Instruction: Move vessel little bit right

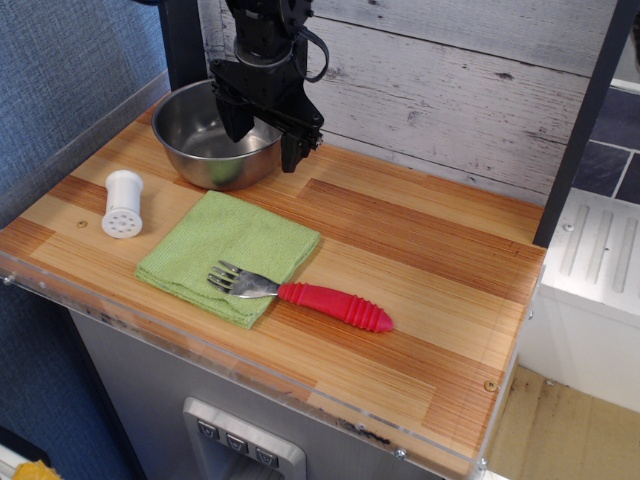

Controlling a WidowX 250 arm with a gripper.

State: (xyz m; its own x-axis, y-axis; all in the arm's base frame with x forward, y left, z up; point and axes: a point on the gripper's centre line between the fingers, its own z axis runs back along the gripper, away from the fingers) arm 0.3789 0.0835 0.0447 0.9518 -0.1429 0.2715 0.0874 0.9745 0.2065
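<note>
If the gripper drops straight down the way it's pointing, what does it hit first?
Most likely the vessel. The gripper is open, with one finger over the bowl's inside and the other just outside its right rim. So it looks set to straddle that rim, though one view leaves depth uncertain.

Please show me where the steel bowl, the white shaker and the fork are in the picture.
steel bowl [205, 145]: the only camera view, on its inner bottom.
white shaker [123, 203]: same view, on the middle of its side.
fork [335, 304]: same view, on its red handle.
</note>
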